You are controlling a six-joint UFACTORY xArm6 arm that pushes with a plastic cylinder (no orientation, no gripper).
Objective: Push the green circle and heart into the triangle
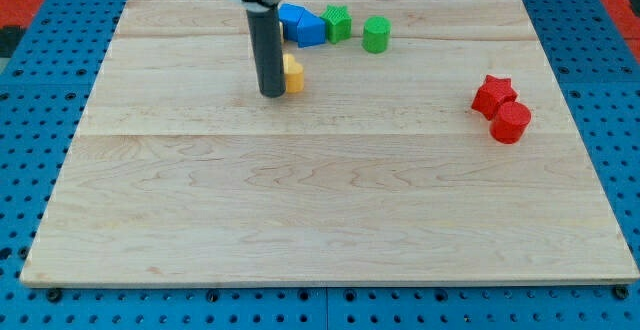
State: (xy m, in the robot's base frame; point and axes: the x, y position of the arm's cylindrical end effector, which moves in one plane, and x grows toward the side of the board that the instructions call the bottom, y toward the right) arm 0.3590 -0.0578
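Observation:
The green circle (376, 34) stands near the view's top, right of centre. A green star-like block (338, 22) sits just left of it, touching a cluster of blue blocks (302, 25) whose shapes I cannot make out well. A yellow block (293, 73), partly hidden by the rod, lies below the blue ones; its shape is unclear. My tip (271, 93) rests on the board right against the yellow block's left side, below and left of the green blocks.
A red star (493, 92) and a red round block (511, 122) touch each other at the view's right. The wooden board (320, 210) lies on a blue perforated table (30, 90).

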